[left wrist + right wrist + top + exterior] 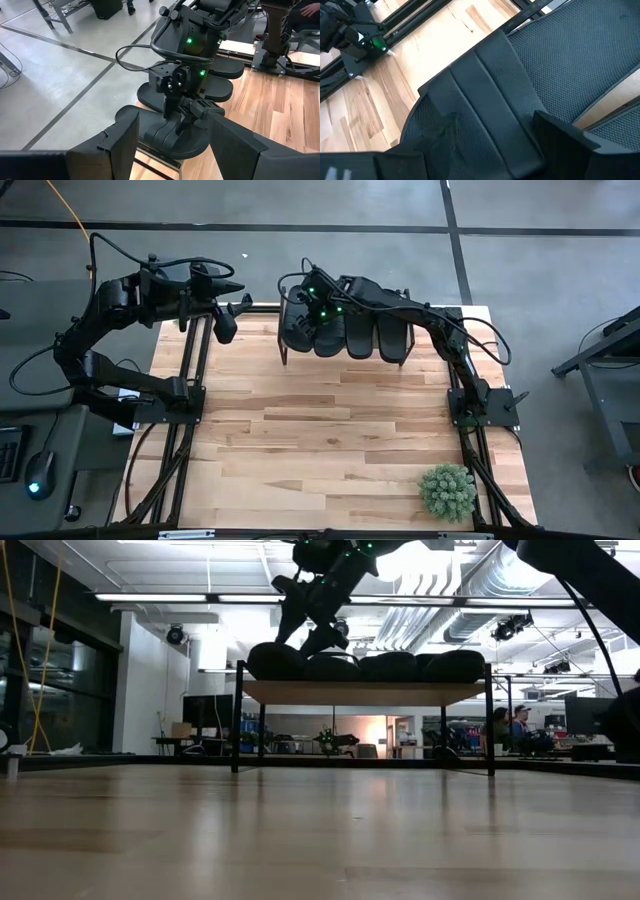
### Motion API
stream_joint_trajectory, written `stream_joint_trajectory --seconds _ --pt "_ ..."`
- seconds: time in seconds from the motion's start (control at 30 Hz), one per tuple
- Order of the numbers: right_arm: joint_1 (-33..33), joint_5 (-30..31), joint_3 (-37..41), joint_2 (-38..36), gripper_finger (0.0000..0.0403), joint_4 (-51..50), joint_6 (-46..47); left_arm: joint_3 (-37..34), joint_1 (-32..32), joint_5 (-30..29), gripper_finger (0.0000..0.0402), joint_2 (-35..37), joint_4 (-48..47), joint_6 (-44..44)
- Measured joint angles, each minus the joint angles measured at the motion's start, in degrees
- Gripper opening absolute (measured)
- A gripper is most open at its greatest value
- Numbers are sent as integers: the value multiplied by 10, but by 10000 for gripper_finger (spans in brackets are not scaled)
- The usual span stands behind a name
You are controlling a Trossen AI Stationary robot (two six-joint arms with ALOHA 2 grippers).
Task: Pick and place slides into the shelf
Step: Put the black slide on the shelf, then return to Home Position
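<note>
Four slides (345,330) side by side on the shelf (365,692) at the table's far edge. Directly above the leftmost slide (297,328), right gripper (303,308), fingers spread, nothing grasped. Off to the left, left gripper (232,317), parted and empty.

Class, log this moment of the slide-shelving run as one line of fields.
slides: four on shelf | right end effector: open, over leftmost slide's strap | left end effector: open, empty, beside shelf
</note>
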State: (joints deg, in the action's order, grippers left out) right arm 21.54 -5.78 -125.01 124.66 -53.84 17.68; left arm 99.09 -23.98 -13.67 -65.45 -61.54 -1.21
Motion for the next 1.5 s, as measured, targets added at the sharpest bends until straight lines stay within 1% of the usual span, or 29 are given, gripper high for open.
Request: stream_joint_trajectory --seconds 0.37,0.5,0.6,0.8,1.0,1.4,1.5 --pt "0 30 1 4 252 -23 -12 0 0 -1 216 0 0 0" --pt "0 26 1 4 252 -31 -13 0 0 -1 216 0 0 0" --pt "-3 23 1 2 252 -18 -12 0 0 -1 216 0 -1 0" --pt "-6 10 -21 5 252 -7 4 0 0 -2 216 0 -1 0" --pt "-8 -19 -47 7 252 -3 7 0 0 -2 216 0 -2 0" --pt "-44 -74 -50 7 252 27 0 0 0 -2 216 0 -12 0" --pt "-54 -68 -51 7 252 31 0 0 0 -2 216 0 -17 0"
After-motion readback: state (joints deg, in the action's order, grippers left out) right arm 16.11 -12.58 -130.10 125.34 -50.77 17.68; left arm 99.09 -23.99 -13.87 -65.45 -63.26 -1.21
